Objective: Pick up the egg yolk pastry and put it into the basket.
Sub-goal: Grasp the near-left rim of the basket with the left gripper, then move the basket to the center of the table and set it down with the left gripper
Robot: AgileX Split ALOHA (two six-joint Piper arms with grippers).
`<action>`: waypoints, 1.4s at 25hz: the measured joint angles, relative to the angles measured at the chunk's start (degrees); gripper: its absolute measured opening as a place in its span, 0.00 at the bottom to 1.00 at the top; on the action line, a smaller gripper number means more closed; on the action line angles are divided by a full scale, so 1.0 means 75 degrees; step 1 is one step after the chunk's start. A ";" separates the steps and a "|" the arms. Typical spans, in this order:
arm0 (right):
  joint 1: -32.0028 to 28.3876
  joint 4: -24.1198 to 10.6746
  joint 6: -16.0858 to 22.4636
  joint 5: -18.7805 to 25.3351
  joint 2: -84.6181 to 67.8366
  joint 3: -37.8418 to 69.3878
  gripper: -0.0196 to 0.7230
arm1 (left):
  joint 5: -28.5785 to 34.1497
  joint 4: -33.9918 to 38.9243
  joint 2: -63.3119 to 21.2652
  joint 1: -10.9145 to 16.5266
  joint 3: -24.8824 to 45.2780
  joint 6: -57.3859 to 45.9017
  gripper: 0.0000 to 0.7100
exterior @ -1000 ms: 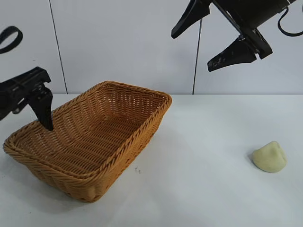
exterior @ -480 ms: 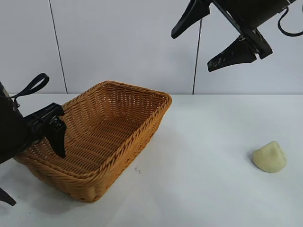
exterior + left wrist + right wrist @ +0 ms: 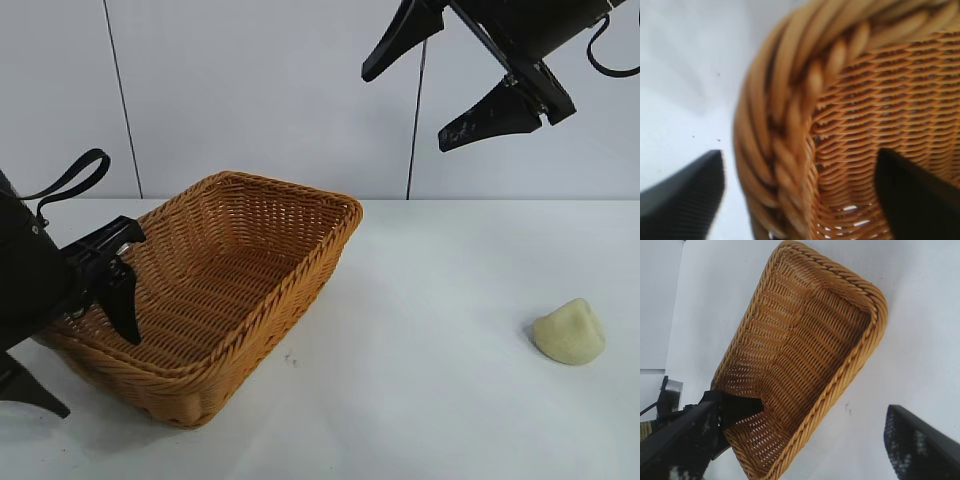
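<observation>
The egg yolk pastry (image 3: 568, 333), a pale cream-yellow lump, lies on the white table at the right, away from both grippers. The orange-tan wicker basket (image 3: 240, 270) stands at centre-left. My left gripper (image 3: 75, 350) is open and straddles the basket's left end rim (image 3: 790, 130), with one finger inside the basket and one outside. My right gripper (image 3: 404, 111) is open and empty, high above the table at the upper right. The right wrist view shows the basket (image 3: 805, 355) far below, with the left gripper (image 3: 735, 407) at its end. The pastry is out of both wrist views.
The white table (image 3: 420, 300) runs between the basket and the pastry. A white panelled wall (image 3: 260, 90) stands behind the table.
My left arm has come down and nearer, from beside the basket's far left side to straddling its left end rim. The right arm, basket and pastry have not moved.
</observation>
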 joint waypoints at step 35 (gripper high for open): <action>0.0000 -0.0007 0.0000 0.0081 0.0000 0.0000 0.89 | 0.5253 -0.0459 0.2717 0.1156 -0.5646 0.6943 0.13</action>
